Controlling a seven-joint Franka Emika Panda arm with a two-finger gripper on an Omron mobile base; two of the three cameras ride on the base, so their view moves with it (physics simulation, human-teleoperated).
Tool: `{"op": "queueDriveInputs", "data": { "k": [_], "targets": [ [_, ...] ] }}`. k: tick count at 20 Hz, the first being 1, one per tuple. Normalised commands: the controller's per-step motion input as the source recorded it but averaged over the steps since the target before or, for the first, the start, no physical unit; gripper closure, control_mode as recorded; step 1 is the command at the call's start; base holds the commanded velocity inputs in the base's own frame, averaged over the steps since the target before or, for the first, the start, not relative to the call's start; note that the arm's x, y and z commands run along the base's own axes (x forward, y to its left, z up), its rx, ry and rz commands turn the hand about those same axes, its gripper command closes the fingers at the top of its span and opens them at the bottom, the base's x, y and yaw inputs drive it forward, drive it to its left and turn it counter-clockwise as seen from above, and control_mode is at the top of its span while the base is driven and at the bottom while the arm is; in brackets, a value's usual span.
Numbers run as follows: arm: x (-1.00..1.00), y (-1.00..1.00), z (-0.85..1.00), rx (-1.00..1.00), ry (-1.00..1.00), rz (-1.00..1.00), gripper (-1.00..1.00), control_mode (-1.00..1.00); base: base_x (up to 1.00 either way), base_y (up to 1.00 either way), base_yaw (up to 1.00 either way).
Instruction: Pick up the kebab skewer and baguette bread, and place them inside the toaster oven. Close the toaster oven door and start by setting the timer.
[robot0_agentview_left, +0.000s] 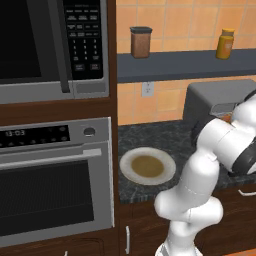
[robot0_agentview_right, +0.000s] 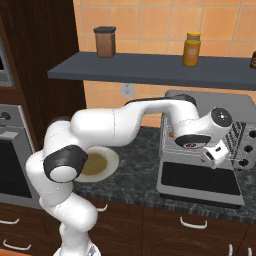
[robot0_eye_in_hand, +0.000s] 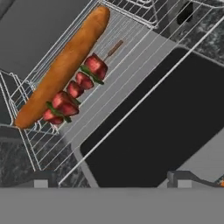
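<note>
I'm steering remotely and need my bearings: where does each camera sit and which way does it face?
Left base view: behind-left, facing the counter, plate and built-in oven; arm at lower right.
Right base view: behind-right, facing the open toaster oven; arm from lower left, tool over the toaster oven door.
Hand view: looks onto baguette bread and kebab skewer on the rack.
Both base views share the plate.

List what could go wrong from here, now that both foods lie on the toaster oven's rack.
1. The wire rack looks pulled out over the open toaster oven door; closing the door may catch on it.
2. The baguette bread lies at the rack's edge, beside the kebab skewer, and could roll off if jolted.
3. The end effector hangs just above the door, so lifting it risks a collision.
</note>
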Motion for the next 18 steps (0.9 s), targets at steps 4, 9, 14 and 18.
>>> {"op": "queueDriveInputs", "data": {
  "k": [4, 9, 14, 18],
  "targets": [
    [-0.31, -0.09, -0.04, -0.24, -0.12, 0.3, -1.0, -1.0, 0.0, 0.0, 0.0],
    [-0.04, -0.07, -0.2, -0.18, -0.05, 0.13, -1.0, -1.0, 0.0, 0.0, 0.0],
    [0.0, -0.01, 0.0, -0.08, 0.0, 0.01, -1.0, -1.0, 0.0, 0.0, 0.0],
    [0.0, 0.11, 0.0, -0.09, -0.04, 0.04, -1.0, -1.0, 0.0, 0.0, 0.0]
  ]
}}
